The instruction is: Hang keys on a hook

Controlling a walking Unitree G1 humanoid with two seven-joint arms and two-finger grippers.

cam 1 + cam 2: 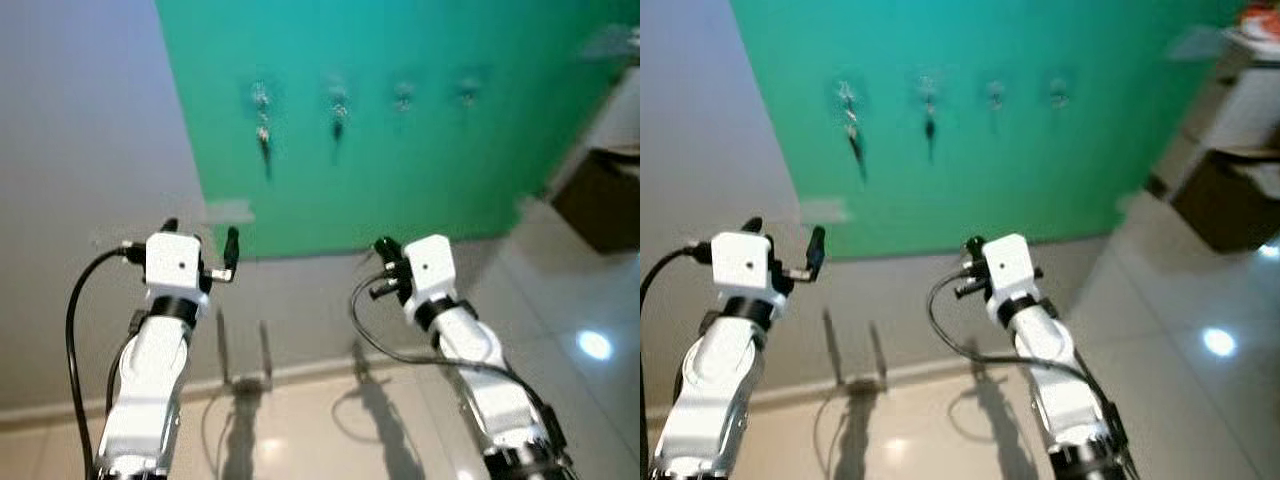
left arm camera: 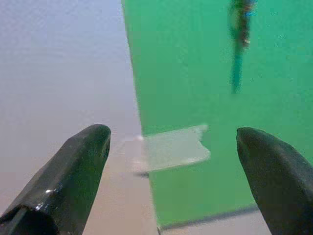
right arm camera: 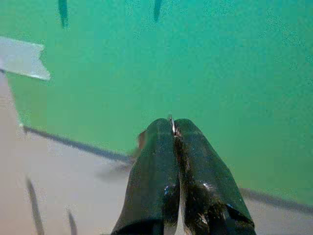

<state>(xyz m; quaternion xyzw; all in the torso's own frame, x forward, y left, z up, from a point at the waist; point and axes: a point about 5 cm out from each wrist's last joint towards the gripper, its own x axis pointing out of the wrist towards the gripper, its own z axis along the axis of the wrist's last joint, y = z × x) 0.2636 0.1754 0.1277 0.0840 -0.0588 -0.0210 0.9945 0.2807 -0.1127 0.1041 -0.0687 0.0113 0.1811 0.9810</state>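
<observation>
The main hazard, as I judge it, is a miss at the green panel (image 1: 400,130): the right claw (image 3: 172,128) is clenched on something thin, a sliver of metal edge just showing between its tips with a brownish bit peeking beside them, probably the key ring, though too little shows to be sure. With so little to see of the ring, it could be lined up badly and strike a hook's tip instead of slipping over it, or it could slide out of the pinch and drop to the tiled floor (image 1: 330,430) below the panel. The row of four hooks (image 1: 404,96) sits high on the panel, well above both claws; the two hooks nearest the grey wall (image 1: 90,150) already carry dangling keys (image 1: 264,135), while the other two look bare, so aiming at an occupied hook would tangle things. The whole scene is blurred, which adds to the aiming risk. Both white arms are raised forward toward the panel's lower edge. The left claw (image 2: 171,152) is released, its fingers (image 2: 80,166) spread wide and empty, pointing at a strip of pale tape (image 1: 230,211) at the panel's edge
</observation>
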